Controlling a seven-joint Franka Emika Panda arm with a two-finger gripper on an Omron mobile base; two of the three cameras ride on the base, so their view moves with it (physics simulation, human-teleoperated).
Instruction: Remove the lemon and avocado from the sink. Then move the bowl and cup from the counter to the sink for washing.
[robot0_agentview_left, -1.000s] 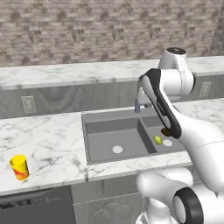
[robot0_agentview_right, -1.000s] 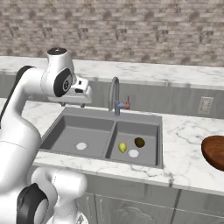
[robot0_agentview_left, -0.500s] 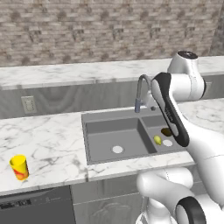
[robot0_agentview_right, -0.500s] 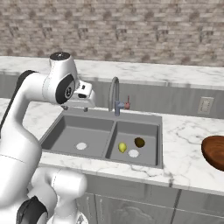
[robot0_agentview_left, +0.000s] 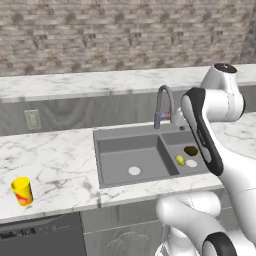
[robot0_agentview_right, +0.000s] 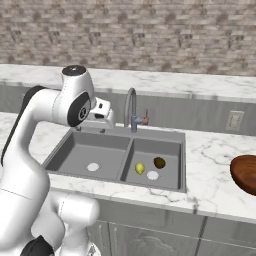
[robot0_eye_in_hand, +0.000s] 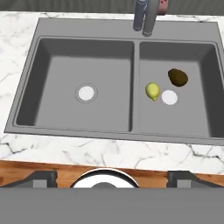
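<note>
Pretty flat, even rendered lighting all round, nothing dim. The grey rectangular double-basin sink (robot0_eye_in_hand: 131, 65) gets only soft shading on its walls. No glare; textures look slightly blurry and low-res.

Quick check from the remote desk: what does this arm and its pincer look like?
The arm has glossy white rounded shells with dark grey to black joint rings and a black stripe along one link. No cables show, but small markings do. The pincer has two small dark grey finger tips.

Matt grey sink (robot0_eye_in_hand: 133, 73), veined marble counter (robot0_agentview_left: 55, 160) (glossy), wood-grained bowl (robot0_agentview_right: 245, 173), brushed-metal faucet (robot0_agentview_right: 130, 107)
</note>
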